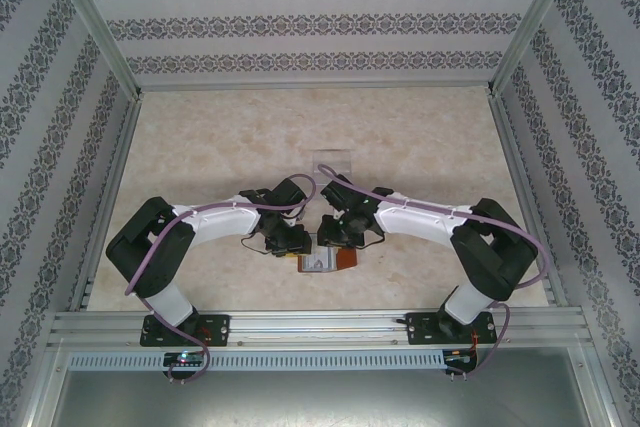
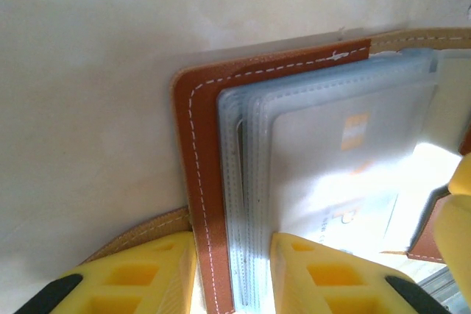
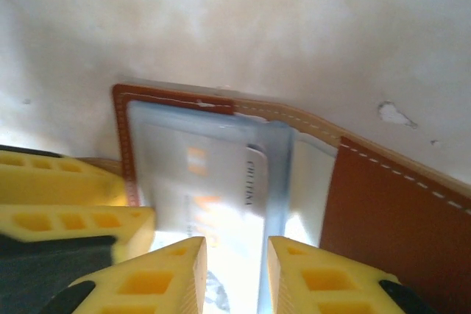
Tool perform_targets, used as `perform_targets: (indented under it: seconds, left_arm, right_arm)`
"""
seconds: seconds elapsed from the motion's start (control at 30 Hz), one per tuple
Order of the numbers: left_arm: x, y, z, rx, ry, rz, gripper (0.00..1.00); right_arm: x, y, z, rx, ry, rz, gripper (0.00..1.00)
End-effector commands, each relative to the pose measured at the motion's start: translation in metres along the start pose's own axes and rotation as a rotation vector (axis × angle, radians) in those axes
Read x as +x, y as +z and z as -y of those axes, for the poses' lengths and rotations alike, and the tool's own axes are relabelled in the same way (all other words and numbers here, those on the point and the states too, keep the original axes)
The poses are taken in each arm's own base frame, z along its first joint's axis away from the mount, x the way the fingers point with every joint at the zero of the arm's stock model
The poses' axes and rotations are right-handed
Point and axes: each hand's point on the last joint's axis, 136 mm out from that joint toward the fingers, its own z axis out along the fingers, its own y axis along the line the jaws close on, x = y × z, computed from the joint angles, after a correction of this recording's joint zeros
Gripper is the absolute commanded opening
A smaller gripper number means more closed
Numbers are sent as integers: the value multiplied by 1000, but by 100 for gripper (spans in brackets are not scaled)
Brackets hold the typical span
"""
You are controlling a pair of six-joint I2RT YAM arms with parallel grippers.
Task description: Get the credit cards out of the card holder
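The card holder point(image 1: 342, 263) lies open on the table between both arms, reddish-brown leather with clear sleeves inside. In the left wrist view my left gripper point(image 2: 234, 277) straddles its stitched cover point(image 2: 200, 159) and the stacked sleeve edges. A pale credit card point(image 2: 346, 174) with orange marks sits inside the top sleeve. In the right wrist view my right gripper point(image 3: 234, 273) straddles that sleeve and its credit card point(image 3: 213, 182). Its fingers stand apart, and I cannot see whether they press it. The brown flap point(image 3: 383, 211) lies to the right. The grippers point(image 1: 305, 250) point(image 1: 335, 239) nearly touch.
A faint clear tray point(image 1: 332, 162) lies on the marble-patterned table point(image 1: 230, 137) just behind the grippers. An aluminium rail point(image 1: 320, 327) runs along the near edge, and patterned walls enclose the left, right and back. My left gripper's yellow fingers point(image 3: 66, 182) crowd the holder's left side.
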Motion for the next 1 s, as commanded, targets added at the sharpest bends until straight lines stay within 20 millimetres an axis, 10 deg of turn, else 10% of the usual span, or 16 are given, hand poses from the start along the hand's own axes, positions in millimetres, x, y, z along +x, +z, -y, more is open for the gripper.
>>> perform_targets:
  seconds: [0.0,0.97]
  left_arm:
    - [7,11,-22,-72,-29,-31,33]
    - [0,3,-15,7,-61,10,36]
  right_arm:
    - [2,-2,-10,-55,-4,-7,29]
    - [8,21,18,67,17,-59,38]
